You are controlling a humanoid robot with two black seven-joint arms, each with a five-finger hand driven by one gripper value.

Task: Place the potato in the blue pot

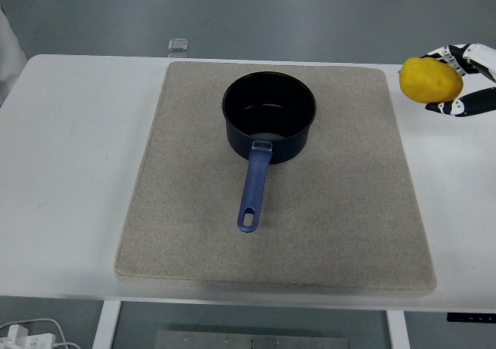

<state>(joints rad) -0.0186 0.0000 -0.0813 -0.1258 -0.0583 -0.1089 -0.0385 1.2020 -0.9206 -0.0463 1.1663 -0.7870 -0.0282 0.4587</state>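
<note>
Potato [431, 80] is airborne at the right edge, pinched in the right hand [463, 79] with fingers [467, 103] wrapped above and below it, a side grip that leaves the underside free for release. It sits off the mat, well right of the blue pot [269, 114]. Pot is upright and open-topped on the beige mat [333, 209], handle [254, 188] pointing at the near edge, so approach from the right is unobstructed. Judgement: lift done, carry leftward over the rim is next. Left arm not visible.
</note>
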